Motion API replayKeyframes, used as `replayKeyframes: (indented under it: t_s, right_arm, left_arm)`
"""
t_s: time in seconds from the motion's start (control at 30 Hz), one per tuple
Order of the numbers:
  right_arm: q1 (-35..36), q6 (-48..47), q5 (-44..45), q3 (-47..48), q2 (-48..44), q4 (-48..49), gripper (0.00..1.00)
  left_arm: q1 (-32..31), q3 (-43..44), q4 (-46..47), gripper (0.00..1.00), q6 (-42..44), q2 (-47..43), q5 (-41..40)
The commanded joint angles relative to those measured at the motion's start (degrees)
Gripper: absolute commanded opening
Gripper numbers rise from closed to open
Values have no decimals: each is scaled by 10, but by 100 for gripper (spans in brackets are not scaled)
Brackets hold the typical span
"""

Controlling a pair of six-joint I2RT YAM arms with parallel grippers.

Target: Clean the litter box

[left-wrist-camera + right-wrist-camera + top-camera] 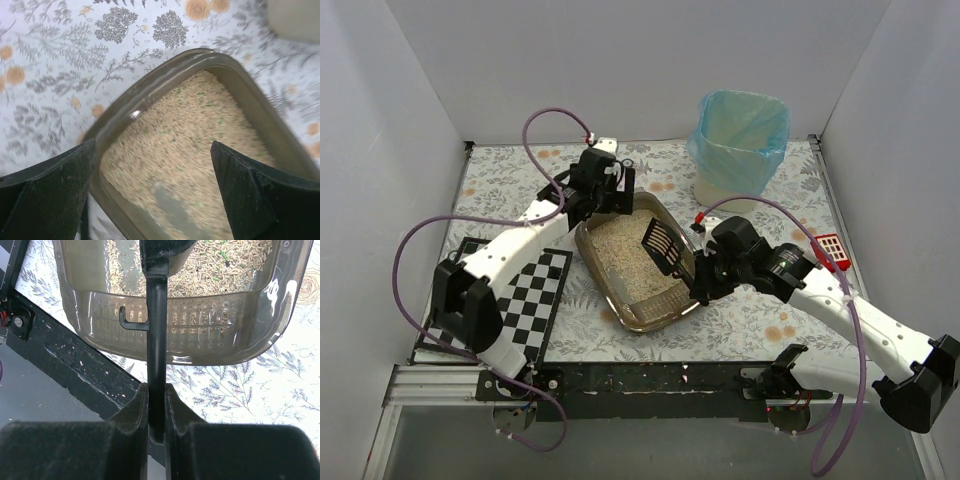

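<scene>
Beige litter (190, 130) in litter box (645, 323), right tool (156, 390) pinching scoop (663, 245), left tool (152, 150) spread

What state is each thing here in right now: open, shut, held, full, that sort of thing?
litter box: flat on the table, holding beige litter with green bits.
scoop: held by its handle, head over the litter.
right claw: shut on the scoop.
left claw: open, holding nothing, over a corner of the litter box.
bin: upright, lined with a blue bag, contents hidden.
</scene>
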Motion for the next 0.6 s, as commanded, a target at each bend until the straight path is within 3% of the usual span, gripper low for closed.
replayKeyframes:
  t_s: [0.0,0.07,0.13,0.23,0.37,0.57]
  right_arm:
    - [-2,7,-11,-5,-17,-2,1]
    - [-2,10,-13,-10,-20,-9,1]
    - [-2,18,-9,-24,-32,-7,1]
    - [-2,28,-17,-49,-47,9,1]
    - [-3,33,-16,-55,-53,11,1]
    - [-4,22,-9,-20,-27,-3,1]
  left_arm:
    - [32,15,94,98,266,74,146]
    - [39,56,85,98,302,122,136]
    - [40,115,47,98,310,181,83]
    - [44,138,31,91,305,245,0]
    - [46,103,36,79,275,270,-29]
    - [46,19,24,67,119,212,-38]
